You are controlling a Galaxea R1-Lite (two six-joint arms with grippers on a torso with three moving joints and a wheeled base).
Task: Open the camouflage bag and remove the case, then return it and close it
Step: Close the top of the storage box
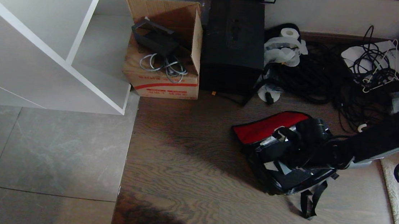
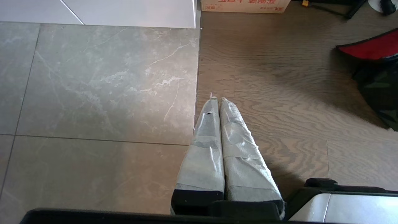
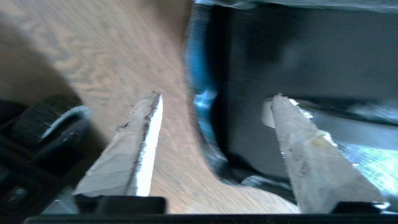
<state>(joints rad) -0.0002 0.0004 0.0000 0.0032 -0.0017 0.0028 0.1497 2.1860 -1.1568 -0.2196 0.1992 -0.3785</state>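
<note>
- The bag [image 1: 282, 151] lies open on the wood floor, red lining up.
- The right gripper [image 3: 214, 96] is over it, fingers wide apart, holding nothing.
- The left gripper [image 2: 216, 99] is pressed shut, empty.

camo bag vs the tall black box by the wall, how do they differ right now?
The camouflage bag lies open on the wood floor with its red-lined flap thrown back; the tall black box stands closed.
The bag is soft and slumped, straps trailing; the box is rigid and square-edged.
The right gripper is over the bag's opening, fingers apart; nothing is at the box.
The box has black sides, the bag dark green camouflage ones.
</note>
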